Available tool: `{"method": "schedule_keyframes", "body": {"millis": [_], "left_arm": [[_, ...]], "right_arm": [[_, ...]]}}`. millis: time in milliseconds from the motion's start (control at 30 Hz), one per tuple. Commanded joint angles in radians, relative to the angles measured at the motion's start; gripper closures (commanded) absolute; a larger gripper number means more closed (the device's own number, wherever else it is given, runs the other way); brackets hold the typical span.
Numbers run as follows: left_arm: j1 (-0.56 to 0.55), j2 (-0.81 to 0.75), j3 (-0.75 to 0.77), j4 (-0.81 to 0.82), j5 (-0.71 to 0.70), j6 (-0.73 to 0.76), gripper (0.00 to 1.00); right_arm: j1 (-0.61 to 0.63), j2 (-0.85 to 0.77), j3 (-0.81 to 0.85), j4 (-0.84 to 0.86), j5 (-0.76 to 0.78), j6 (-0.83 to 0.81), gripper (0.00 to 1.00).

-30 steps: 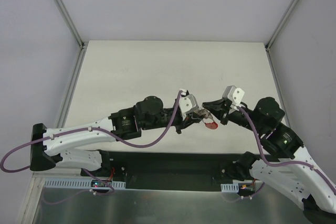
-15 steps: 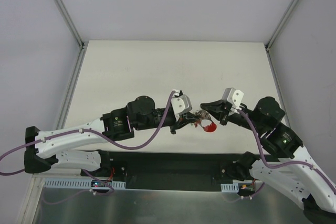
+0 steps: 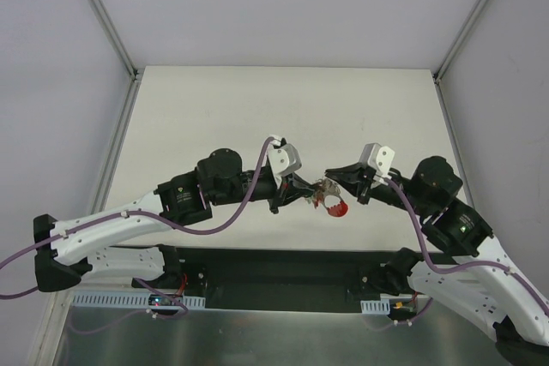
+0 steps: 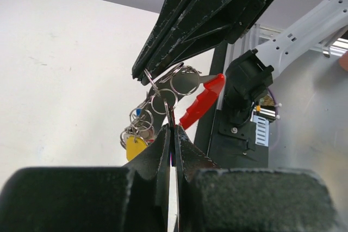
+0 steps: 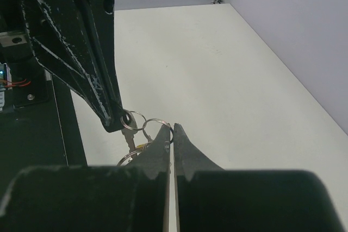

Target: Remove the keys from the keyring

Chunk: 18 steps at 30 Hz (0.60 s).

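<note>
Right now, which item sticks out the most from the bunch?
The red-gripped carabiner. It pokes out sideways all on its own, while the yellow key hangs tucked in close with the rest.

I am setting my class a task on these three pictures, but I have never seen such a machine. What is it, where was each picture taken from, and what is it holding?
These are two robot arms bolted at the near edge of a white table. The wide picture looks down from above. The other two come from a camera on each wrist, looking along that arm's own fingers. The left gripper and the right gripper meet tip to tip. Both are shut, each pinching part of the keyring, a cluster of thin linked metal rings. The keys dangle from it, a yellow head showing, along with a red-gripped carabiner.
</note>
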Motion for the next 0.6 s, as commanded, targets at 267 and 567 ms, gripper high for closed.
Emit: {"method": "schedule_keyframes", "body": {"millis": [267, 567], "left_arm": [[0.043, -0.04, 0.03, -0.059, 0.189, -0.036, 1.0], [0.096, -0.047, 0.067, -0.099, 0.267, -0.059, 1.0]], "right_arm": [[-0.02, 0.039, 0.093, 0.013, 0.023, 0.007, 0.99], [-0.019, 0.038, 0.09, -0.028, -0.053, -0.054, 0.99]]}}
